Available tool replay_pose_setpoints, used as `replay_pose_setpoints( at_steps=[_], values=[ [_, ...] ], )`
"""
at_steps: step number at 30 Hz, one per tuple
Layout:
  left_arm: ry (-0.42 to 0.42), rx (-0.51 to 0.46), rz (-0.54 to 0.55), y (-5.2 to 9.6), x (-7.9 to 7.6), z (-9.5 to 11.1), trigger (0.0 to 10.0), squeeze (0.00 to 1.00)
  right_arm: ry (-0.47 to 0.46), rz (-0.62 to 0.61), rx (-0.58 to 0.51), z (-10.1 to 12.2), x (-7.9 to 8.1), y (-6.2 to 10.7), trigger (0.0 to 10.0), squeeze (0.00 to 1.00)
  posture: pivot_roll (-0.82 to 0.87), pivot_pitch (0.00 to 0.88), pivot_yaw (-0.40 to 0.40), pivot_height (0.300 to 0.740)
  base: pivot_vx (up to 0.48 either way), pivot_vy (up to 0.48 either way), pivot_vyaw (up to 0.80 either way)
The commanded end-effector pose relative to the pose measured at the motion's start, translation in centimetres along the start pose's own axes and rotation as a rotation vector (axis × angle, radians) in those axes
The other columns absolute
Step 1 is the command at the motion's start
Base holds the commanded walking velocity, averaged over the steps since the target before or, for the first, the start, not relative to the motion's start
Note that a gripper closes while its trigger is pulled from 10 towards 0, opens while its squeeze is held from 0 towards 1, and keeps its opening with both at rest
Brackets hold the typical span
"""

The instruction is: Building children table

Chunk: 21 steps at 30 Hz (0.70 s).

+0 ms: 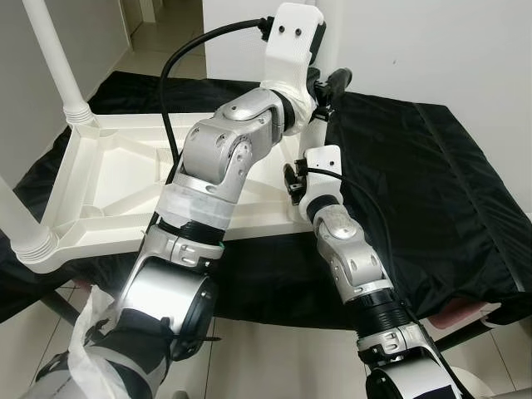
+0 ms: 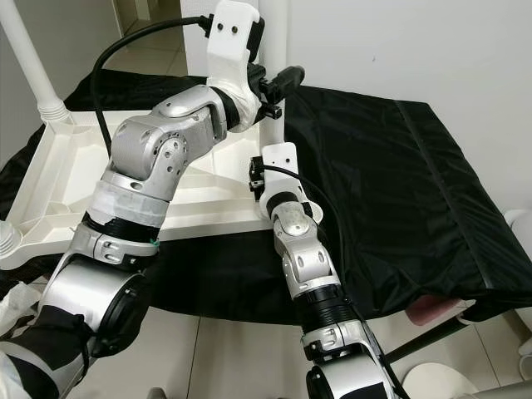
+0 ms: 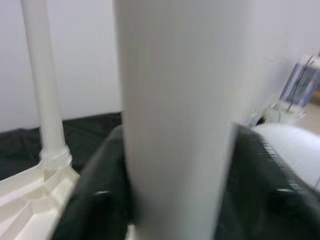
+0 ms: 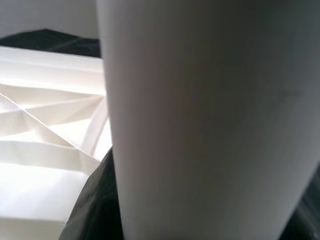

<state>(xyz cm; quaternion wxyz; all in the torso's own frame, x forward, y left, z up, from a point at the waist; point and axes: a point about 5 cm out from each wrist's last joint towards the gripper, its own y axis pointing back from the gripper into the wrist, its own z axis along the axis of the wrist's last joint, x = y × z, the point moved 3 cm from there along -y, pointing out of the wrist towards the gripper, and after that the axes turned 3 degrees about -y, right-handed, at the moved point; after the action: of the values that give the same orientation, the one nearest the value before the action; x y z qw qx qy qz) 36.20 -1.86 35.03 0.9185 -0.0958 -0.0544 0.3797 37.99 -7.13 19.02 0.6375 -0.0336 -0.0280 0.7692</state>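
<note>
Both pincers clasped the same upright white table leg (image 2: 276,50): the left pincer (image 2: 274,87) high on it, the right pincer (image 2: 259,176) low, near its socket. The leg rose from a corner of the upturned white tabletop (image 1: 116,179), which lay on a black sheet (image 2: 391,174). Two other legs (image 1: 51,58) stood in the tabletop's left-hand corners.
</note>
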Motion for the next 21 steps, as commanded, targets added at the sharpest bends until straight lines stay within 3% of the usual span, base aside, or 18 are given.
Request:
replay_pose_setpoints(
  at_steps=[1, 4, 5, 6, 7, 11, 15, 21],
  values=[
    [0.003, -0.054, -0.099, 0.0, -1.6, 1.0, 10.0, 1.00, -0.035, -0.009, 0.030, -0.6, -0.2, 0.0, 10.0, 0.00, 0.02, 0.050, -0.039, 0.740, 0.000, 0.000, 0.00],
    [0.005, -0.059, -0.114, 0.1, -1.8, 1.0, 10.0, 1.00, -0.054, -0.014, 0.030, -0.5, -0.3, 0.0, 10.0, 0.00, 0.02, 0.051, -0.037, 0.740, 0.000, 0.000, 0.00],
    [-0.011, -0.080, -0.130, 0.3, -2.1, 1.2, 10.0, 0.25, -0.066, -0.025, 0.030, -0.5, -0.6, 0.0, 10.0, 0.00, 0.02, 0.051, -0.038, 0.740, 0.000, 0.000, 0.00],
    [-0.022, -0.096, -0.137, 0.5, -2.3, 1.3, 10.0, 0.25, -0.070, -0.032, 0.029, -0.5, -0.8, 0.0, 10.0, 0.00, 0.02, 0.051, -0.038, 0.740, 0.000, 0.000, 0.00],
    [-0.018, -0.108, -0.146, 0.7, -2.4, 1.4, 10.0, 0.00, -0.083, -0.044, 0.027, -0.5, -1.1, 0.0, 10.0, 0.00, 0.02, 0.049, -0.036, 0.740, 0.000, 0.000, 0.00],
    [-0.023, -0.129, -0.142, 1.0, -2.3, 1.6, 10.0, 0.00, -0.089, -0.055, 0.021, -0.4, -1.5, 0.0, 10.0, 0.00, 0.02, 0.048, -0.036, 0.740, 0.000, 0.000, 0.00],
    [-0.013, -0.113, -0.075, 1.9, -0.7, 0.3, 10.0, 0.00, -0.083, -0.090, 0.004, -0.1, -2.8, 0.0, 10.0, 0.00, 0.02, 0.048, -0.039, 0.740, 0.000, 0.000, 0.00],
    [-0.031, -0.091, -0.014, 2.6, 0.6, -0.9, 10.0, 0.00, -0.064, -0.133, -0.012, -0.1, -4.7, 0.2, 10.0, 0.00, 0.03, 0.043, -0.047, 0.740, 0.000, 0.000, 0.00]
  ],
)
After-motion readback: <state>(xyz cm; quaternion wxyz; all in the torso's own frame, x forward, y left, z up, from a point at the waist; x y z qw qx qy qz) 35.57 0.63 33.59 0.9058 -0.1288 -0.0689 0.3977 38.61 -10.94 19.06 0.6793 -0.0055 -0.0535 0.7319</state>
